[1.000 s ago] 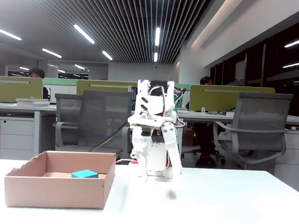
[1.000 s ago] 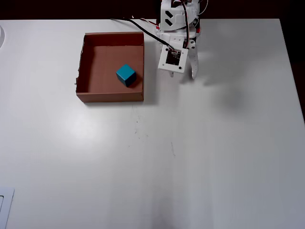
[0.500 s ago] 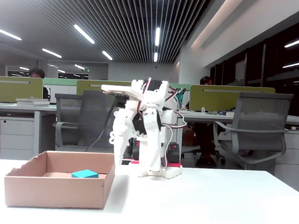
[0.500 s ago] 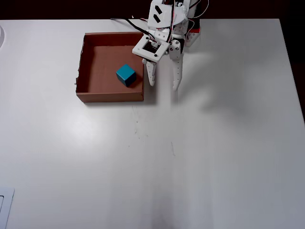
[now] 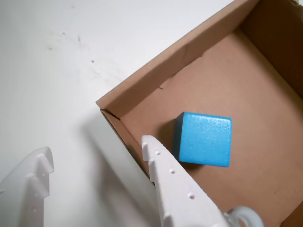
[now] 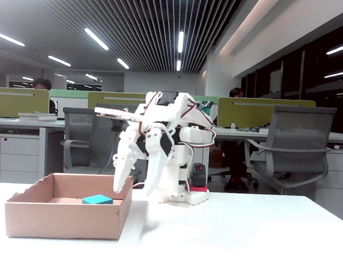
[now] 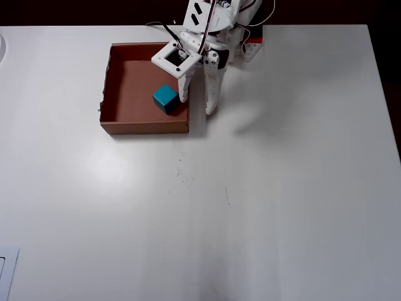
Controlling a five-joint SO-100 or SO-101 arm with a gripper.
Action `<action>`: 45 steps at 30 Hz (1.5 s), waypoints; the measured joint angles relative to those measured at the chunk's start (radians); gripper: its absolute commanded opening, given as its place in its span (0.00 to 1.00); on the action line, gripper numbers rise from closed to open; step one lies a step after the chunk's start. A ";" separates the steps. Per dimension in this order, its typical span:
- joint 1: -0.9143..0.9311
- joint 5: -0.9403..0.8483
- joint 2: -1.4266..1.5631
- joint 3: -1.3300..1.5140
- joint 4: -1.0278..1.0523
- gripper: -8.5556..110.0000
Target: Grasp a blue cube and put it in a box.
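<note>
The blue cube lies on the floor of the brown cardboard box, free of the fingers. In the overhead view the cube sits in the right part of the box. It shows as a blue sliver above the box wall in the fixed view. My white gripper is open and empty. It straddles the box's right wall, one finger inside next to the cube and the other outside over the table. It also shows in the wrist view and in the fixed view.
The arm's base stands at the far edge of the white table, right of the box. A white object lies at the table's near left corner. Office chairs and desks stand behind the table in the fixed view.
</note>
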 measured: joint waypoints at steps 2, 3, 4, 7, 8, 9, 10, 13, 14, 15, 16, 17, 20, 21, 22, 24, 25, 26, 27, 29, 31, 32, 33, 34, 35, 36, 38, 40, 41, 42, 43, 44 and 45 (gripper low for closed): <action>0.031 0.000 0.000 0.000 0.000 0.28; 0.048 0.000 0.000 0.000 0.005 0.28; 0.064 0.000 0.002 0.000 0.009 0.28; 0.112 0.000 0.005 0.000 0.021 0.28; 0.124 0.000 0.009 0.000 0.026 0.28; 0.137 0.000 0.014 0.000 0.029 0.28; 0.147 0.000 0.020 0.000 0.037 0.28; 0.175 0.000 0.040 0.000 0.069 0.28; 0.183 0.000 0.044 0.000 0.083 0.28; 0.189 0.000 0.046 0.000 0.094 0.28; 0.192 0.000 0.049 0.000 0.104 0.28; 0.193 0.000 0.049 0.000 0.114 0.28; 0.199 0.000 0.052 0.000 0.138 0.28; 0.202 0.000 0.052 0.000 0.141 0.28; 0.206 0.000 0.052 0.000 0.141 0.28; 0.206 0.000 0.052 0.000 0.141 0.28; 0.206 0.000 0.052 0.000 0.144 0.28; 0.206 0.000 0.052 0.000 0.153 0.28; 0.207 0.000 0.052 0.000 0.161 0.28; 0.213 0.000 0.052 0.000 0.169 0.28; 0.215 0.000 0.052 0.000 0.173 0.28; 0.215 0.000 0.052 0.000 0.175 0.28; 0.215 0.000 0.052 0.000 0.178 0.28; 0.215 0.000 0.052 0.000 0.183 0.28; 0.215 0.000 0.052 0.000 0.186 0.28; 0.215 0.000 0.052 0.000 0.186 0.28; 0.216 0.000 0.052 0.000 0.186 0.28; 0.216 0.000 0.052 0.000 0.186 0.28; 0.216 0.000 0.052 0.000 0.187 0.28; 0.216 0.000 0.052 0.000 0.189 0.28; 0.216 0.000 0.052 0.000 0.189 0.28; 0.216 0.000 0.052 0.000 0.189 0.28; 0.216 0.000 0.052 0.000 0.189 0.28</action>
